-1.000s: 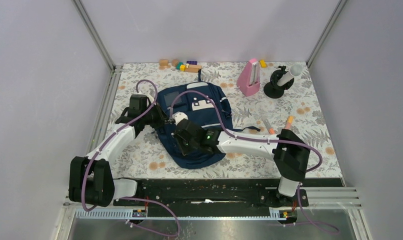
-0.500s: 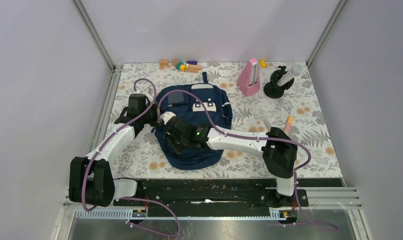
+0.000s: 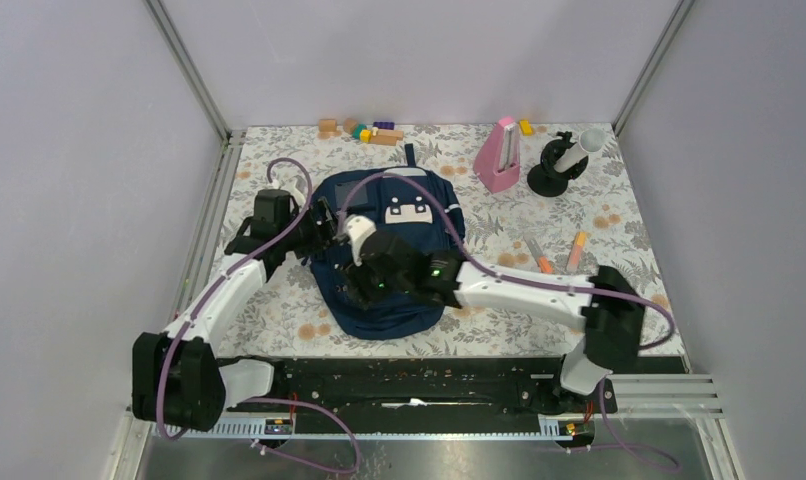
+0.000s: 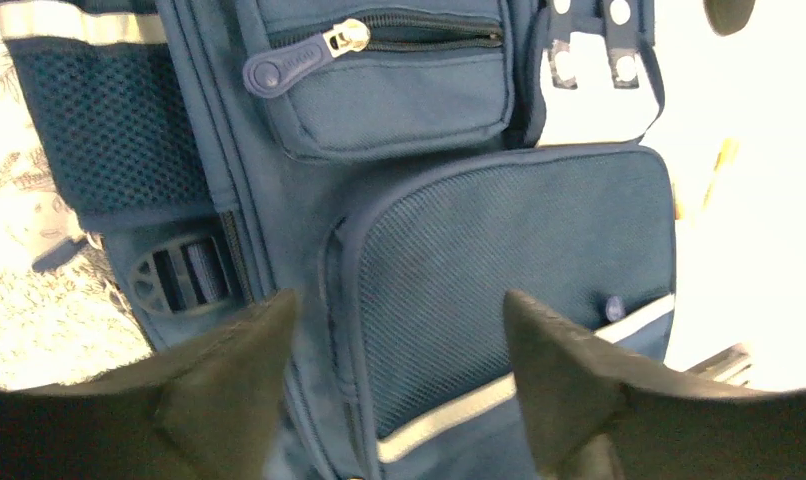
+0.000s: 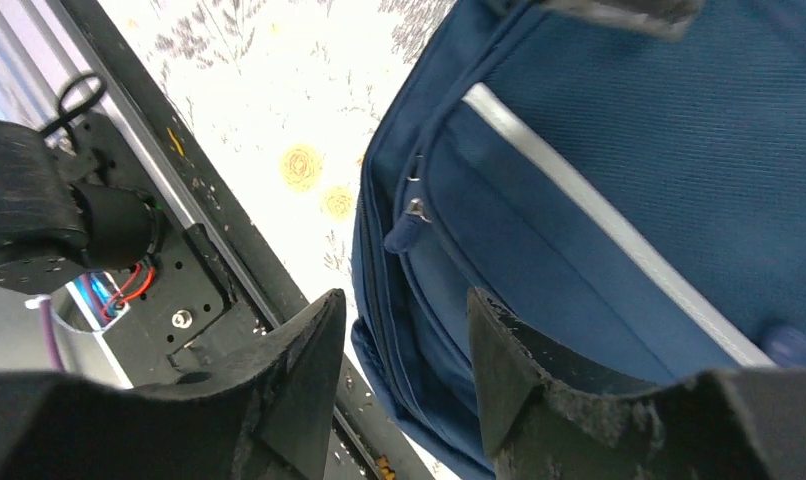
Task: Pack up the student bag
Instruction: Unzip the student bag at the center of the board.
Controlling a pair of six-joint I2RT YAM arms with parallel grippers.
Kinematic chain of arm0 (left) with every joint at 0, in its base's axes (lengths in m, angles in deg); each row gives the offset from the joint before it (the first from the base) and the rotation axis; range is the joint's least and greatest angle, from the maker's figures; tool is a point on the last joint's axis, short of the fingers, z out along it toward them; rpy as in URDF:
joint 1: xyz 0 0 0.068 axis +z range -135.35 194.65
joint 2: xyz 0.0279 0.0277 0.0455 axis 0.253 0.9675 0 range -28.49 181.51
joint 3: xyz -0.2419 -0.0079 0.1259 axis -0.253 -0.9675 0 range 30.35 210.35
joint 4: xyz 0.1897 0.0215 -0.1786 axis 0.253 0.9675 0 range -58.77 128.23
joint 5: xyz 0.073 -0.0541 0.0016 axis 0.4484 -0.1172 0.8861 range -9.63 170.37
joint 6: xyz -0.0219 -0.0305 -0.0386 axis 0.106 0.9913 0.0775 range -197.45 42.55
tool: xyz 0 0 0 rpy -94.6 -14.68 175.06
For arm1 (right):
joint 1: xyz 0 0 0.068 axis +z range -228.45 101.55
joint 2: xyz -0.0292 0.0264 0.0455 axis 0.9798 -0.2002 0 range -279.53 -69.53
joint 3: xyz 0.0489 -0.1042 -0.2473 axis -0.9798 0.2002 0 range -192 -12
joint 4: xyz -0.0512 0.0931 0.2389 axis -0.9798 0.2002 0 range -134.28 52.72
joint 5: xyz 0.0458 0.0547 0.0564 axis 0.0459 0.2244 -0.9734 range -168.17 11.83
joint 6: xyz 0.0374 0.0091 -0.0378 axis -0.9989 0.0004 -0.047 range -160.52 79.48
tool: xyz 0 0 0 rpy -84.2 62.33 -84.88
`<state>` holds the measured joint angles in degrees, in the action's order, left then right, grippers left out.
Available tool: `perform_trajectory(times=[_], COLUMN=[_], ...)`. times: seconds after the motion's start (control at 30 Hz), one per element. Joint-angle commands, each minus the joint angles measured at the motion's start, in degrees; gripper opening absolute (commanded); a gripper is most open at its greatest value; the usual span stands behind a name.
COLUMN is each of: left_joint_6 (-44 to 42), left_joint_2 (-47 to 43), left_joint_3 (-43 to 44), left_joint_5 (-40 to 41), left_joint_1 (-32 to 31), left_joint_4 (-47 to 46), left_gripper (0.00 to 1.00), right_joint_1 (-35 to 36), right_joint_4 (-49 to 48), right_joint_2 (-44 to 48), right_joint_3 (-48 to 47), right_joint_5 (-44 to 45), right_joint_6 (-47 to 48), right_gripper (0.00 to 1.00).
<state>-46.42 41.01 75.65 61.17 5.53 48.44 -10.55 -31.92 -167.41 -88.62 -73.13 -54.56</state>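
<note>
**Student bag** (image 3: 384,312): navy, lying flat and front-up at the middle of the floral surface (image 3: 639,230), with its white patch (image 3: 409,212) showing.
**Left tool** (image 4: 397,305): released, fingers spread above the bag's mesh pocket (image 4: 509,260), gripping nothing.
**Right tool** (image 5: 401,298): released, fingers apart over the bag's near edge, by a zipper pull (image 5: 404,228).
**Far edge:** coloured blocks (image 3: 364,130), pink wedge-shaped object (image 3: 499,155), black stand (image 3: 554,170).

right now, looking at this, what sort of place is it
Most likely a robotics lab test cell: a left arm and right arm are bolted at the near edge of a flower-patterned table, plain grey panels wall it in, and staged props, a student bag, pink metronome and toy blocks, lie on it.
</note>
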Motion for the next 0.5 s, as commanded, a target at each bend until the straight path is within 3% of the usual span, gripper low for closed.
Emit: perform_trajectory(times=[0.0, 0.1, 0.33, 0.47], left_joint_6=[-3.2, -6.1, -21.8, -28.6], left_joint_2=[-5.6, -8.6, -10.6, -11.5], left_joint_3=[2.3, 2.9, 6.3, 4.3], left_joint_5=[4.1, 7.4, 15.0, 10.8], left_joint_1=[-0.5, -2.7, -16.8, -25.5], left_joint_4=[0.3, 0.3, 4.3, 3.3], left_gripper=[0.83, 0.92, 0.93, 0.93], right_joint_1=[-3.8, -7.6, -18.7, -28.0], right_joint_4=[-4.1, -3.8, -2.6, -3.6], right_joint_2=[11.2, 17.5, 31.0, 37.2], right_joint_3=[5.5, 11.3, 25.3, 32.1], right_joint_5=[1.3, 1.1, 4.6, 2.8], right_joint_6=[-0.9, -2.2, -2.6, -3.9], right_gripper=[0.55, 0.56, 0.63, 0.67])
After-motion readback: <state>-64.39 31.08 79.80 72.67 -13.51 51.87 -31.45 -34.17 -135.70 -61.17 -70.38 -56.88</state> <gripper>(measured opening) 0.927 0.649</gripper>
